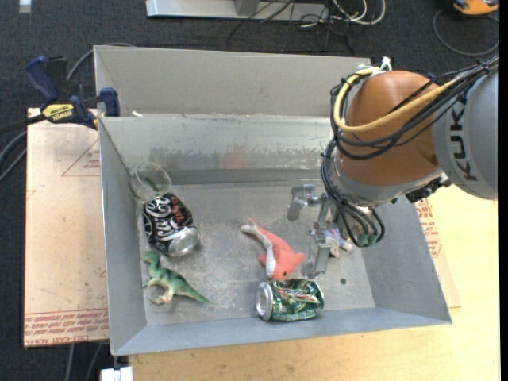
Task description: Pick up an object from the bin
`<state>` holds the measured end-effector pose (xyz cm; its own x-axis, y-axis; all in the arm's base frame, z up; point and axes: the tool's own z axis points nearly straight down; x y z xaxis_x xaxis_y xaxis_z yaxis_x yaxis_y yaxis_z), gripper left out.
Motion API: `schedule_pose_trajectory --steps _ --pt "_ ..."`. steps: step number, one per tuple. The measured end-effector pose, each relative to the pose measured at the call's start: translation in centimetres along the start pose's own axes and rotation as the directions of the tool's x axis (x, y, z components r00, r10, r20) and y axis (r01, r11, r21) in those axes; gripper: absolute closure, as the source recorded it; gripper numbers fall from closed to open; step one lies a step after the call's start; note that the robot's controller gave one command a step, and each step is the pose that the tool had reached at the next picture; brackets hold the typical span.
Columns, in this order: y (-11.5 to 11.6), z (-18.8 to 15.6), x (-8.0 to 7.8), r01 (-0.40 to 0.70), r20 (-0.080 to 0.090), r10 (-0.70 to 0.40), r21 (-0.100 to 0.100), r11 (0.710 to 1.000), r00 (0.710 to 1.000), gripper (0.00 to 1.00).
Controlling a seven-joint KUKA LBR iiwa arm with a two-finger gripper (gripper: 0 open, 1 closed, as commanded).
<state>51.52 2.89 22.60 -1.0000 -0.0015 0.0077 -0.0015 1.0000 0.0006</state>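
Seemingly at the approach step: gripper [311, 230] low over the right of the bin [238, 145], jaws spread with nothing between, just right of a pink fish toy [274, 252] lying mid-floor. Calls next, probably, for a small shift left and a drop to straddle that soft, tapering, rubbery-looking body. Worth steering clear of the crushed green can [290, 300], thin dented metal just nearer, while the crumpled black can [169, 225], spiky green dinosaur [168, 280] and clear cup [149, 181] lie well apart at left.

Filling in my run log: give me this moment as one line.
stage: reaching into bin | pincer: low, beside pink-orange toy, mid-bin | nearest other: crushed green can | lifted: nothing
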Motion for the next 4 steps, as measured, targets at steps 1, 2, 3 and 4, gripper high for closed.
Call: schedule_pose_trajectory --steps 1,2,3,4 --pt "0.0 -0.4 -0.1 -0.002 0.008 0.002 0.000 1.000 1.000 0.00" --pt "0.1 11.8 2.2 0.354 0.004 -0.354 0.000 0.935 0.935 0.00" --pt "-0.9 6.6 1.7 0.452 0.010 -0.452 0.003 0.892 0.892 0.00" --pt "-1.0 11.9 3.0 0.510 0.007 -0.510 0.000 0.860 0.860 0.00"
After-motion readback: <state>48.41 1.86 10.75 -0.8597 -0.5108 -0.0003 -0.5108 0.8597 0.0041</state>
